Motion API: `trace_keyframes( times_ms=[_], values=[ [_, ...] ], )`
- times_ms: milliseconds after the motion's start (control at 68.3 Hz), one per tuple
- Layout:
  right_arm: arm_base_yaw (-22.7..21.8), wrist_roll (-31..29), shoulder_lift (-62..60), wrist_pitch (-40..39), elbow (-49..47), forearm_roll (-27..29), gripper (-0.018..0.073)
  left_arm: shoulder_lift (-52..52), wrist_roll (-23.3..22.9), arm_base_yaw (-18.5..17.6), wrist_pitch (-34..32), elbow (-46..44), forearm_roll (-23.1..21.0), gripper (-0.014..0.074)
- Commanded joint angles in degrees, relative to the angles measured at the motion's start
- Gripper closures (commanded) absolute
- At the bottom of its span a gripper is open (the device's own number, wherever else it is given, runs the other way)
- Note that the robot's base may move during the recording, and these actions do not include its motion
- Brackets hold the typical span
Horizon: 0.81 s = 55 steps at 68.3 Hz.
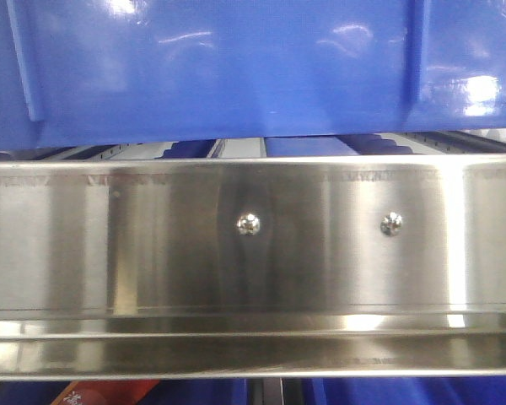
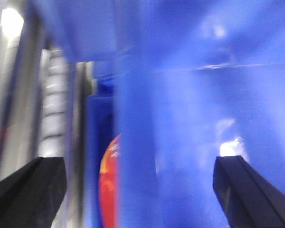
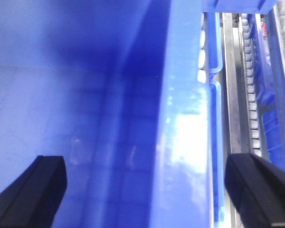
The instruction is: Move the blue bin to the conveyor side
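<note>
The blue bin (image 1: pixel 236 67) sits over rollers (image 1: pixel 502 133), just behind the stainless steel rail (image 1: pixel 152 253). Left pincer (image 2: pixel 138 161) and right pincer (image 3: pixel 143 161) both gape wide astride its wall, gripping nothing. If moved this way, the glossy wall could slip free or the base could catch the rail.

The blue bin (image 1: pixel 236 67) fills the 12 o'clock band, its glossy wall carrying slim vertical ribs near each side. Below it a stainless steel rail (image 1: pixel 152 253) spans the middle, with one screw (image 1: pixel 249 224) at centre and a second screw (image 1: pixel 391 223) toward 3 o'clock. A red packet (image 1: pixel 101 392) peeks in at 7 o'clock.
</note>
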Motion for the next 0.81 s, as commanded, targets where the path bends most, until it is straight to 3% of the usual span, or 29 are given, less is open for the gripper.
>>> trace_keyframes(
  times_ms=[0,790],
  values=[
    [0.02,0.08,-0.69,-0.66,-0.50,-1.00,0.0000,0.58,0.45,0.29,-1.71,-0.35,-0.59,0.0067],
    [-0.08,0.08,0.06,-0.66,-0.50,-1.09,0.0000,4.06,0.45,0.29,-2.76,-0.35,-0.89,0.0067]
  ],
)
